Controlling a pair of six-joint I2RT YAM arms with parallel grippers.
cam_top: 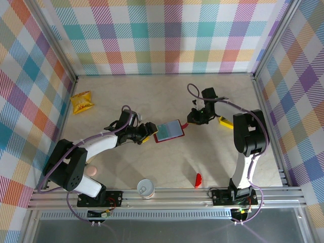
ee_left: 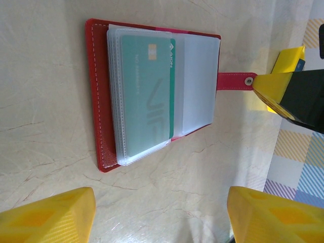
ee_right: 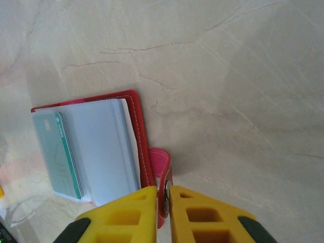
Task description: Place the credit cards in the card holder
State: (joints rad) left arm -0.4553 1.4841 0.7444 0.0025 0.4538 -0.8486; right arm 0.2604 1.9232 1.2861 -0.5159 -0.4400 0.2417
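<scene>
The small dark-red folding card holder [cam_top: 168, 130] lies open in the middle of the pale stone-look table [cam_top: 126, 167]. A teal plastic card [ee_left: 147, 96] sits inside one of its clear pockets. The right gripper [ee_right: 163, 195] has its yellow fingers squeezed together on the holder's little red clasp tab [ee_right: 161, 164]. The left gripper [ee_left: 162, 215] is just beside the holder's other side, its fingers wide apart, holding nothing. A small yellow box-like object [cam_top: 225, 122] lies near the right gripper
</scene>
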